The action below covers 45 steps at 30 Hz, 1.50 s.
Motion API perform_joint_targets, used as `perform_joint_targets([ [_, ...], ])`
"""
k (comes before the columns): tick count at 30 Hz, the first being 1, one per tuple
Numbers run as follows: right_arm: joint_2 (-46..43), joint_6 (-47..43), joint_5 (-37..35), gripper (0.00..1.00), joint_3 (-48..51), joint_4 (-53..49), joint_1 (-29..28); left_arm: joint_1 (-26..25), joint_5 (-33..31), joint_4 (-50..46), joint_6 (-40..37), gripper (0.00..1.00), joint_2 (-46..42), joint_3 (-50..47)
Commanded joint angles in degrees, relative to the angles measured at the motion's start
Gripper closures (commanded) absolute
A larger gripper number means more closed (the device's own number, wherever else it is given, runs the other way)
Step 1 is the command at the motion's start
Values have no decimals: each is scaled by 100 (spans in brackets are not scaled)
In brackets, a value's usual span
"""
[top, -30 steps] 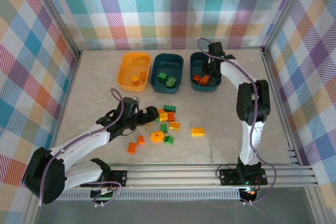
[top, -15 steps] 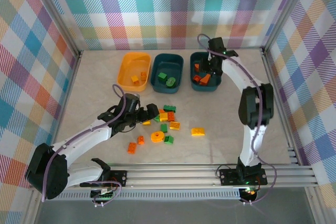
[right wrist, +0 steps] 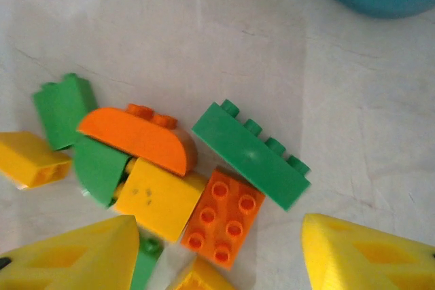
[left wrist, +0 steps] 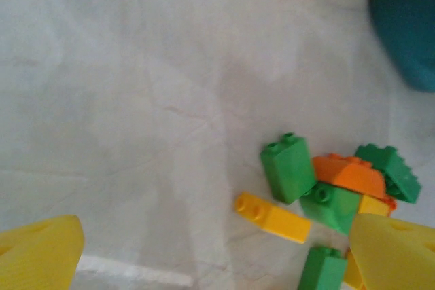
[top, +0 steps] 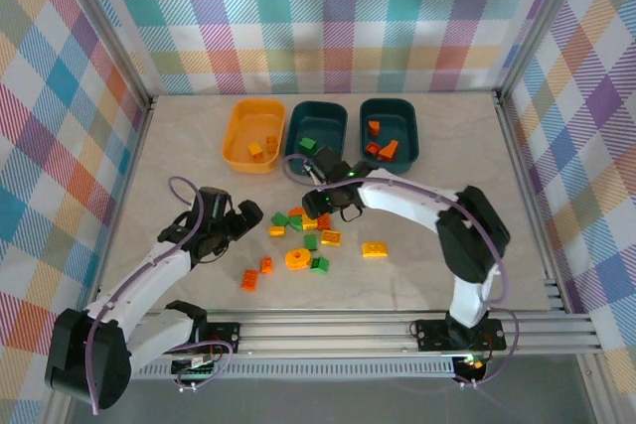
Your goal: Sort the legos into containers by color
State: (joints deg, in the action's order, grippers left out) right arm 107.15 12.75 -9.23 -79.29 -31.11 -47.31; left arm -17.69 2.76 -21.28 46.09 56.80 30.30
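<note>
Top external: few legos (top: pixel 296 259) lie in containers (top: pixel 248 121); most remain loose mid counter (top: pixel 432 262).
Claws: my left claw (left wrist: pixel 214 256) and right claw (right wrist: pixel 217 242) gape, empty.

Bright, even light — soft shadows (wrist views a little blurry)

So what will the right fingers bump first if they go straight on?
Most likely the orange six-stud brick, lying between the right fingers; the long green brick is just beside it. Depth is hard to judge.
</note>
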Motion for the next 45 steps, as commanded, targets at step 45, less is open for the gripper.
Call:
perform_joint_targets([
  [45,1043,-2331,1224,29,-693,71,943,79,137,-682,164,0,-952,-96],
])
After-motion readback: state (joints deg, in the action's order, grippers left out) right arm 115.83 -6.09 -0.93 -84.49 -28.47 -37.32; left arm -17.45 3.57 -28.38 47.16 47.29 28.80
